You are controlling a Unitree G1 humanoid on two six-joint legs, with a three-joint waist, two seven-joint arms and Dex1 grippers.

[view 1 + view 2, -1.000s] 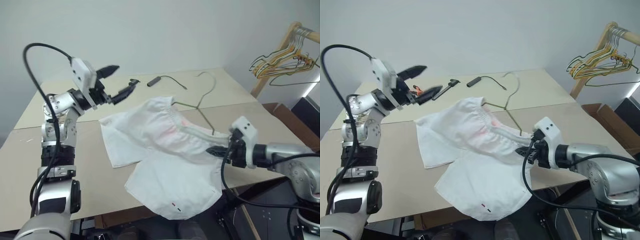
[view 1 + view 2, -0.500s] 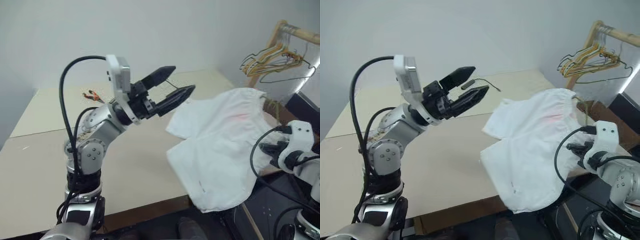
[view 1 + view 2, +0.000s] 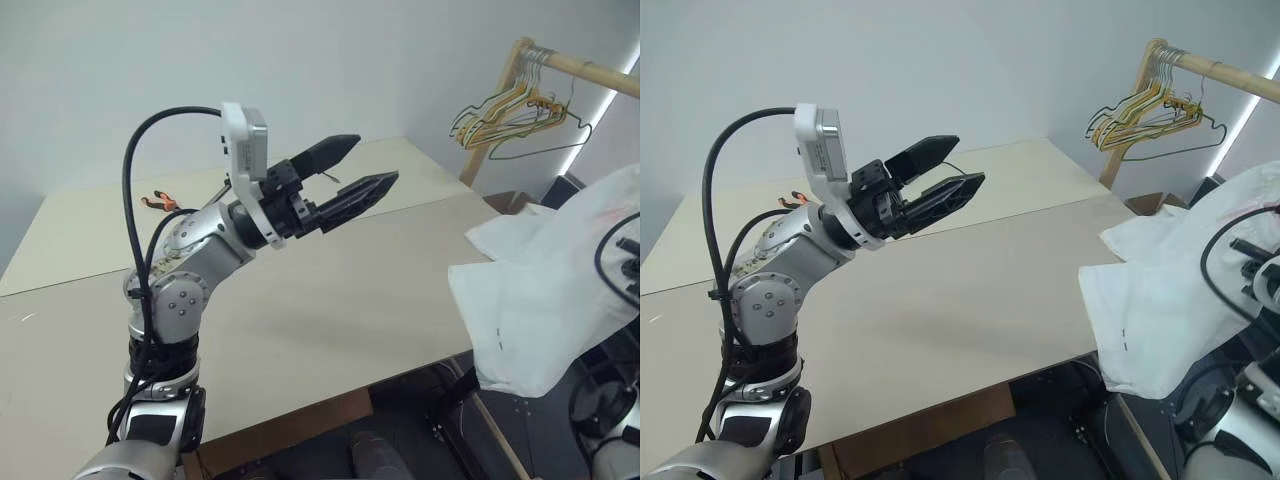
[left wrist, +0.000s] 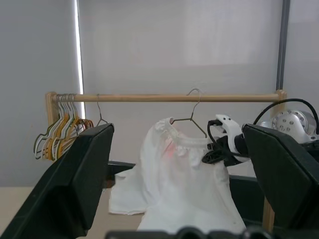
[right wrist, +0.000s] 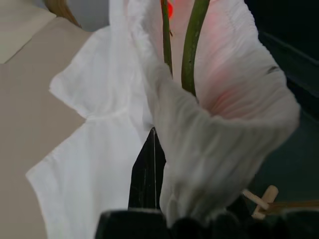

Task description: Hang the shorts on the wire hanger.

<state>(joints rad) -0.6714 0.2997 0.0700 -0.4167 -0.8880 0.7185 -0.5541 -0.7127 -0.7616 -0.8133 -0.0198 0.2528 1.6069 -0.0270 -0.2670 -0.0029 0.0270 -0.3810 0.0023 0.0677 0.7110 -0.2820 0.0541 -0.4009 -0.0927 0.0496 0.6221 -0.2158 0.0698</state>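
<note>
Both of my grippers were up: the left gripper [image 3: 358, 168] hung over the table [image 3: 330, 290] with fingers spread wide and empty, while my right gripper [image 4: 208, 155] was pinched tight on the shorts [image 4: 179, 184], which draped from the wire hanger [image 4: 188, 118] hooked on the wooden rail [image 4: 164, 98].

The shorts [image 4: 174, 179] are soft matt white cloth, the wire hanger [image 4: 192, 117] thin metal, the rail [image 4: 164, 98] bare wood.
</note>
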